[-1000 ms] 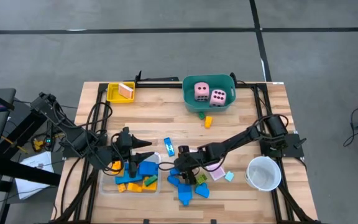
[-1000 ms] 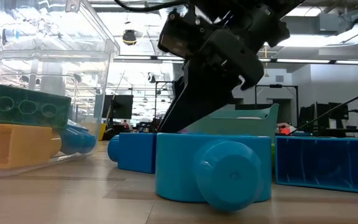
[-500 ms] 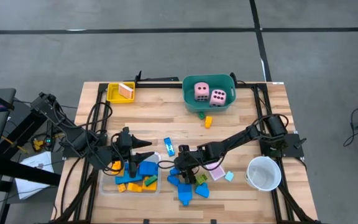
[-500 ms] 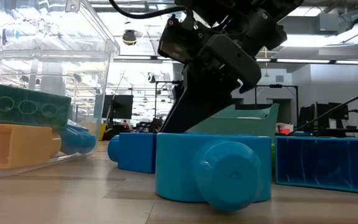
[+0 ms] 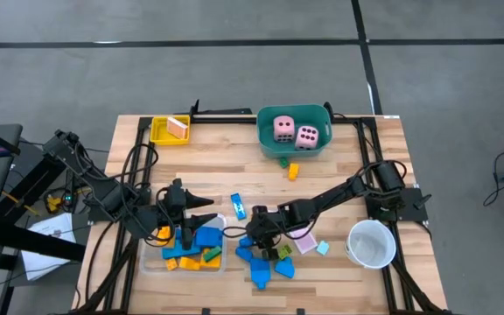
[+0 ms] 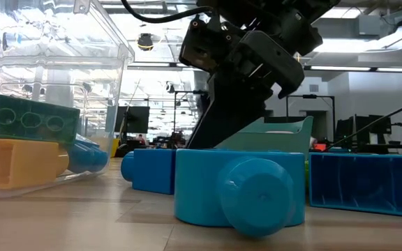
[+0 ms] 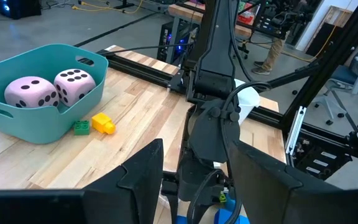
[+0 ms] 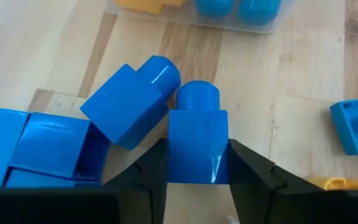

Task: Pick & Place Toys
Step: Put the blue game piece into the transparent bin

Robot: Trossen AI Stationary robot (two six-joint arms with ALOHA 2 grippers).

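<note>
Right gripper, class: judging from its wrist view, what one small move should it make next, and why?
Probably lift straight up. The right gripper has its fingers against both sides of a single-stud blue block, so it looks gripped. A second blue block leans close beside it, so a vertical lift seems least likely to drag that neighbour along.

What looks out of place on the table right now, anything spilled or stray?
Two stray blocks, one green and one yellow, lie on the wood just outside the teal tub holding both pink dice. Blue blocks lie scattered beside the clear tray, where the right end effector closes around one.
</note>
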